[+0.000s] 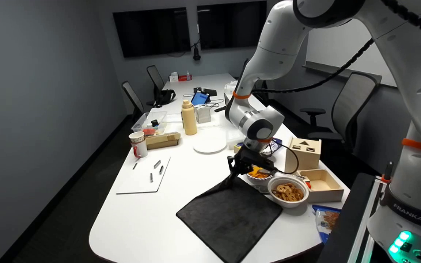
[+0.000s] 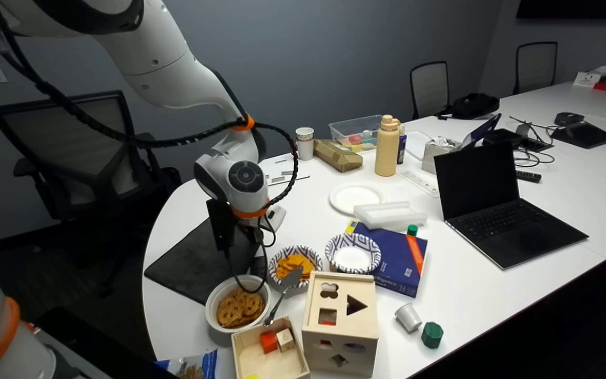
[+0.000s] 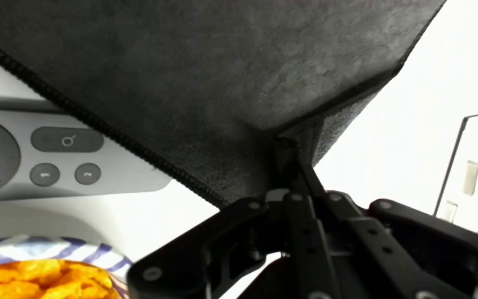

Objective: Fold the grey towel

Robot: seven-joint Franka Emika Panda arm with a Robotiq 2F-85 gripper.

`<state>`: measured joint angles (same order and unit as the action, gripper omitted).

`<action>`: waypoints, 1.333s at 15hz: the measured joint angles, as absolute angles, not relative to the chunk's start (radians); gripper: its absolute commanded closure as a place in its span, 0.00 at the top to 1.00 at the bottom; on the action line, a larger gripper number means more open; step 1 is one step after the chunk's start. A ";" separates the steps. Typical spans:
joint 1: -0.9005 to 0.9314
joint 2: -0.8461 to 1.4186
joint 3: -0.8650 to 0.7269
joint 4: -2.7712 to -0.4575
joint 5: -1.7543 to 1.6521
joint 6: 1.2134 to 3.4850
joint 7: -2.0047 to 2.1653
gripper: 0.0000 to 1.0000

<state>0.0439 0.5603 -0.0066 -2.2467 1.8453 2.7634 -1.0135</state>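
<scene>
The claw [image 1: 233, 171] is clamped on one corner of the grey towel [image 1: 232, 215], jaws pressed together with the cloth bunched between them — that corner stands raised. The rest of it lies spread on the white counter [image 1: 133, 226], just beside a bowl of brown snacks [image 1: 290, 205] — and, in the wrist view, a grey remote [image 3: 118, 178].

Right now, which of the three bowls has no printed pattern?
The white bowl of pretzel crisps: it is plain, while the orange-chip bowl and the third bowl, near the blue book, carry printed patterns.
</scene>
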 measured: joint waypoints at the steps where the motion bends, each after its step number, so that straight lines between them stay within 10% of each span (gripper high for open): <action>1: 0.034 0.540 -0.008 -2.257 1.847 2.745 -1.021 0.01; 20: 0.179 0.345 0.128 -2.584 1.793 2.546 -1.029 0.01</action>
